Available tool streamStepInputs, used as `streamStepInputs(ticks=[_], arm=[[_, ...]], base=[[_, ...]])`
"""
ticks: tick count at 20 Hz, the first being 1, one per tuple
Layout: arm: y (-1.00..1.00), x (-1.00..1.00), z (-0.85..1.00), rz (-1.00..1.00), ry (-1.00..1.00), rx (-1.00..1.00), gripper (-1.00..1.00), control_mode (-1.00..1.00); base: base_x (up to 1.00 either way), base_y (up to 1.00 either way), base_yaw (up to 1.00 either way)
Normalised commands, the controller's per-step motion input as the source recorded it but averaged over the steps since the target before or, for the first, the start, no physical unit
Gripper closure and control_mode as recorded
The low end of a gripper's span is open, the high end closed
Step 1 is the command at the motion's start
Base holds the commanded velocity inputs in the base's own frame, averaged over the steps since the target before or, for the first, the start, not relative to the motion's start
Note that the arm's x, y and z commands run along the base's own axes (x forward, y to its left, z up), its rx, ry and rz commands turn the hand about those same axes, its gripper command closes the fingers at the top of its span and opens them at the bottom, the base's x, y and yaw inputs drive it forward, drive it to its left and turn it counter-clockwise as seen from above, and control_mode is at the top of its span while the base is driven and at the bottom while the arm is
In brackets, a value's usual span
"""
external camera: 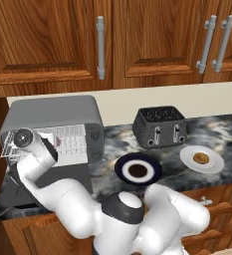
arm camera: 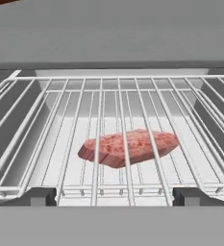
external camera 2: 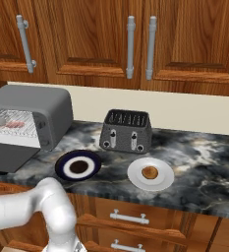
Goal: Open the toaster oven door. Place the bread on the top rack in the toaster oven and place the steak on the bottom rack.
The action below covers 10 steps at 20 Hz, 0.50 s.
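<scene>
Both base views look forward and down over the counter [external camera: 222, 129] from behind, left and right, sharing the toaster oven [external camera: 53, 117]. The hand view peers close into the oven's racks [arm camera: 118, 96].

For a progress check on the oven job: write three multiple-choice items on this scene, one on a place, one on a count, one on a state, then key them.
1. Where is the steak?
A. on the white plate
B. on the bottom rack, under the top rack
C. on the toaster

2. How many plates are on the counter?
A. one
B. two
C. four

3. The toaster oven door is:
A. shut
B. open, folded down
C. missing

Key: B, the hand view shows the meat beneath the upper grid; B, a dark plate and a white plate holding the bread; B, the panel lies flat before the toaster oven.
</scene>
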Motion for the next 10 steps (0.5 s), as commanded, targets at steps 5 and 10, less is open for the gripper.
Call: streamStepInputs(ticks=[5,10], arm=[[0.06,-0.98,-1.0,0.02,0.19,0.03,-1.0,-1.0],[0.0,-0.94,-0.98,0.02,0.22,0.08,-1.0,-1.0]], base=[[0.0,0.0,0.0],[0.0,0.0,0.0]])
